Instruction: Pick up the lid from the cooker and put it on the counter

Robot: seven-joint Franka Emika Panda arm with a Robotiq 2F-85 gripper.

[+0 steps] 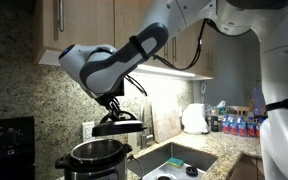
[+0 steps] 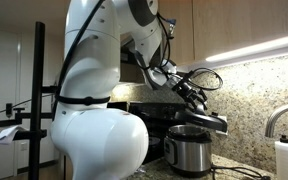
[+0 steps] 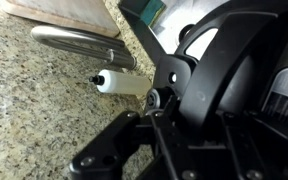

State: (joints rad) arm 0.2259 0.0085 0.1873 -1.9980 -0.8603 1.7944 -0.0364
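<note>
My gripper [image 1: 114,112] is shut on the top handle of the black lid [image 1: 120,129] and holds it a little above the open cooker [image 1: 96,160], apart from its rim. In an exterior view the lid [image 2: 210,122] hangs slightly tilted over the steel cooker [image 2: 189,153], under the gripper [image 2: 196,105]. In the wrist view the gripper [image 3: 169,112] clamps the black lid [image 3: 239,70], which fills the right side. The granite counter [image 3: 34,110] lies below it and also shows in an exterior view [image 1: 220,150].
A steel sink [image 1: 181,160] is set into the counter beside the cooker, with a faucet [image 2: 274,120] and a soap bottle [image 2: 284,160]. A white appliance [image 1: 194,118] and bottles [image 1: 239,124] stand at the back. A black stove [image 1: 9,140] is on the cooker's other side.
</note>
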